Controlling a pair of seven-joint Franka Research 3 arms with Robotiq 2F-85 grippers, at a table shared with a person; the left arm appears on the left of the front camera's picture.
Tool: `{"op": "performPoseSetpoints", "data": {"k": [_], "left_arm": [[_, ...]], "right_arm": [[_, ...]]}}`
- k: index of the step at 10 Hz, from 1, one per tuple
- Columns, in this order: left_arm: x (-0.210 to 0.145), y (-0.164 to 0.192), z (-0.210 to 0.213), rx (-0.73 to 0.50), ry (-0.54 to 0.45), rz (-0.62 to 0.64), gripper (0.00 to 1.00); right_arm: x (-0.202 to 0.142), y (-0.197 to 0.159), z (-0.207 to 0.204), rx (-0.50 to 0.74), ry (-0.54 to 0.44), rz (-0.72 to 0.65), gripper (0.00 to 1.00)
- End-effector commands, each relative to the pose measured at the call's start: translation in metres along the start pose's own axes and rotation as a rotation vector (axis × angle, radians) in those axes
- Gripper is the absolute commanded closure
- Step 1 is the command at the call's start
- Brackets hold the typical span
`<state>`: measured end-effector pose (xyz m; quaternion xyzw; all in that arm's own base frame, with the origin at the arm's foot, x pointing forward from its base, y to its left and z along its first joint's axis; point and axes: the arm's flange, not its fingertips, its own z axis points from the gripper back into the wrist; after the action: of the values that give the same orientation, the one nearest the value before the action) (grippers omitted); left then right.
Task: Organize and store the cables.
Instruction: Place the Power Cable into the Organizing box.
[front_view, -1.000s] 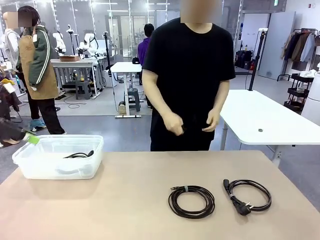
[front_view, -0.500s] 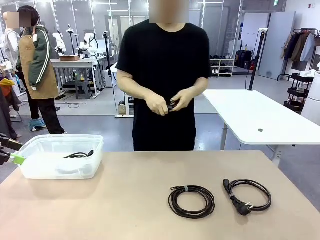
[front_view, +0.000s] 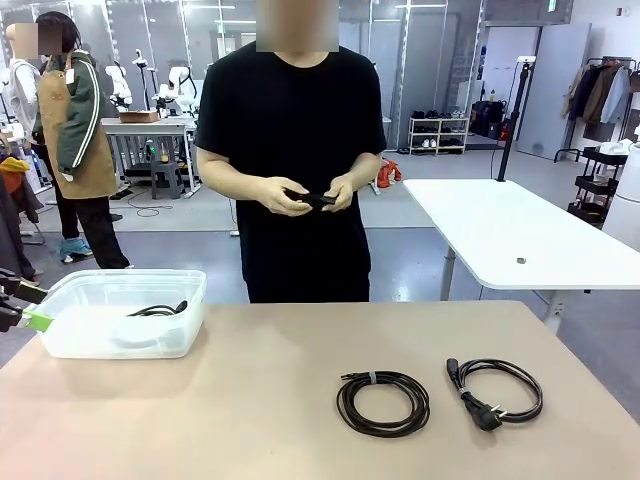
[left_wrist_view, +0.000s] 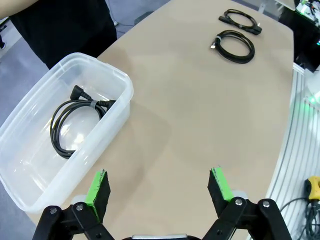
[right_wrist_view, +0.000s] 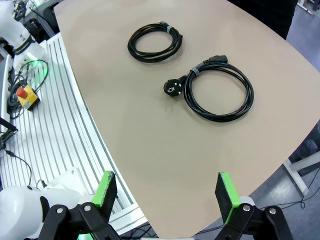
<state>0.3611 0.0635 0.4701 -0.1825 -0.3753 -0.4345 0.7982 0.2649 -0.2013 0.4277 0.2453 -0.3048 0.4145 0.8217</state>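
Note:
Two black cables lie coiled on the tan table (front_view: 250, 400): a banded coil (front_view: 383, 402) (right_wrist_view: 155, 42) (left_wrist_view: 232, 45) and, to its right, a coil with a plug (front_view: 497, 390) (right_wrist_view: 217, 90) (left_wrist_view: 240, 20). A third coil (front_view: 155, 310) (left_wrist_view: 75, 122) rests inside the clear plastic bin (front_view: 70, 335) (left_wrist_view: 125, 90) at the table's far left. My left gripper (front_view: 25, 305) (left_wrist_view: 159, 186) hangs open beside the bin's left end, holding nothing. My right gripper (right_wrist_view: 166, 190) is open above the table's right edge, short of the plug coil. The person's hands (front_view: 318, 198) hold a small black thing.
The person stands behind the table's far edge, left of centre. A white table (front_view: 520, 235) stands behind at the right. Bare tabletop lies between the bin and the two coils. An aluminium rail frame (right_wrist_view: 55, 125) with a red button box runs beside the table.
The person has stepped to the left and raised both hands with a small black thing. My left gripper sank lower at the picture's left edge, then stayed still. The coils have not moved.

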Motion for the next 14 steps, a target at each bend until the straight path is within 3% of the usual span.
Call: {"op": "performPoseSetpoints", "data": {"k": [1, 3, 5, 7, 10, 14], "left_arm": [[0.003, 0.0, 0.0, -0.016, 0.004, 0.017, 0.0], [0.003, 0.0, 0.0, -0.016, 0.004, 0.017, 0.0], [0.003, 0.0, 0.0, -0.016, 0.004, 0.017, 0.0], [0.003, 0.0, 0.0, -0.016, 0.004, 0.017, 0.0], [0.003, 0.0, 0.0, -0.016, 0.004, 0.017, 0.0], [0.003, 0.0, 0.0, -0.016, 0.004, 0.017, 0.0]], "right_arm": [[0.0, 0.0, 0.0, 0.0, 0.0, 0.0, 0.0], [0.067, 0.005, -0.052, 0.071, 0.124, -0.008, 0.0], [0.115, -0.003, -0.109, 0.076, 0.312, -0.042, 0.0], [0.149, -0.012, -0.16, 0.01, 0.413, -0.105, 0.0], [0.171, -0.023, -0.221, -0.116, 0.48, -0.23, 0.0], [0.171, -0.059, -0.279, -0.288, 0.504, -0.486, 0.0]]}}
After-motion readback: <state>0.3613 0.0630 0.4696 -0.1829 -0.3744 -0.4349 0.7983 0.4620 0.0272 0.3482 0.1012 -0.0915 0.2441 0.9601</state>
